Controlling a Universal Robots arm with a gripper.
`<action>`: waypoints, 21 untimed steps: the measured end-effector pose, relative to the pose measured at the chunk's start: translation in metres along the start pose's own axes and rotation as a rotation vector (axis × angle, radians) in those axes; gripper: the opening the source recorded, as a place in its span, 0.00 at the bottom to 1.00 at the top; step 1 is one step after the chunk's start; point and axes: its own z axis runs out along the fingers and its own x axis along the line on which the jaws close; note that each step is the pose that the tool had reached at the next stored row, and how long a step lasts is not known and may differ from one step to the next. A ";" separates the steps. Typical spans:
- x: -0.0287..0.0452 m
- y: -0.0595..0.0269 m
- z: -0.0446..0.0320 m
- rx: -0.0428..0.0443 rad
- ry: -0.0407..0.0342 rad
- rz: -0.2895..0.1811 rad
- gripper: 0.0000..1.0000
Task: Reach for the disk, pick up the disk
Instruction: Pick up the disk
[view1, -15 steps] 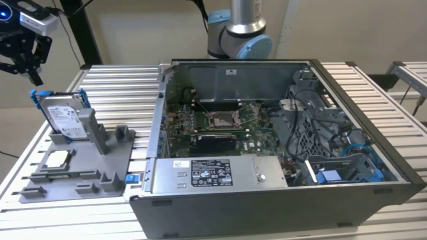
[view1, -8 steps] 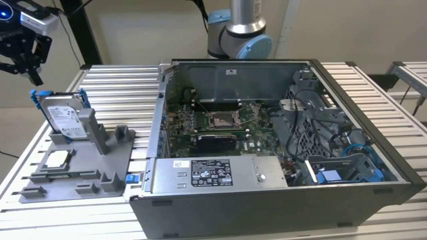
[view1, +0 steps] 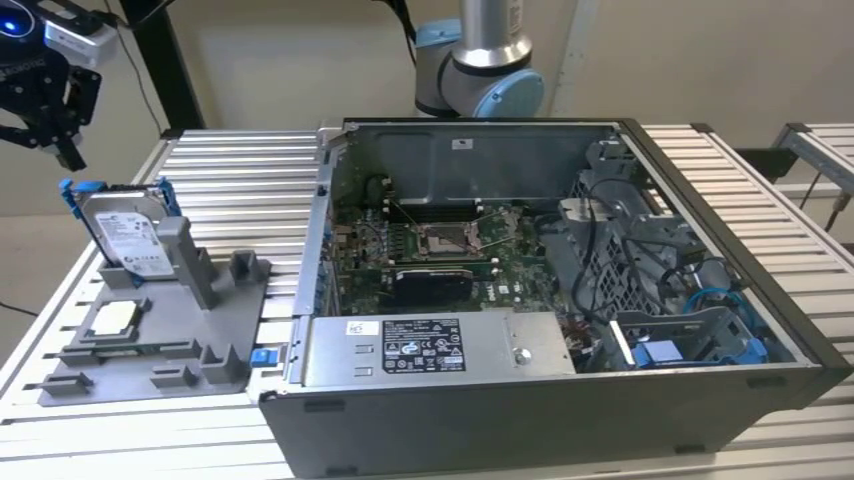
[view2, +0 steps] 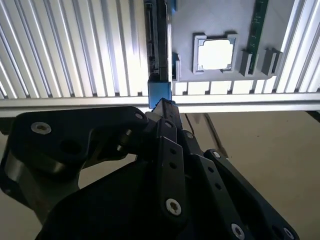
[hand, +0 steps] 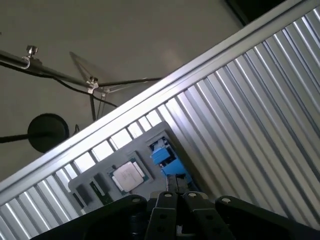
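In the exterior view, the gripper (view1: 63, 148) is seen high up at the far left, above the edge of the slatted metal table (view1: 240, 165). Its fingers are pressed together and nothing is held between them. Below it, a little toward the exterior view's right, the disk (view1: 127, 235) is stood upright in a slot of a grey holder (view1: 214, 340). The disk's white label is turned toward the camera, and blue plastic is wrapped round its edges. The gripper and the disk are kept apart. A small square silver chip (view1: 114, 318) is laid flat in the holder, nearer the camera than the disk. Further to the exterior view's right, an open computer case (view1: 534, 400) is set on the table, with boards and wires shown inside. The arm's base (view1: 478, 60) is seen behind the case.

In the second wrist view, the disk (view2: 159, 40) is seen by its thin edge, with its blue end just past the tip of the gripper (view2: 162, 105). The chip (view2: 216, 54) is seen beside it, and a thin green board (view2: 259, 30) is stood past the chip.

In the first wrist view, the gripper (hand: 177, 194) is pointed at the disk (hand: 164, 156), again seen edge-on, with the chip (hand: 128, 175) next to it. The floor past the table and a round black stand foot (hand: 47, 131) are also shown.
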 end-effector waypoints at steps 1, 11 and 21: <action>0.0000 0.0000 -0.0001 0.0000 0.0004 -0.010 0.00; 0.0000 0.0001 -0.0018 0.0000 0.0046 -0.124 0.00; 0.0000 0.0000 -0.0020 0.0031 0.0082 -0.258 0.00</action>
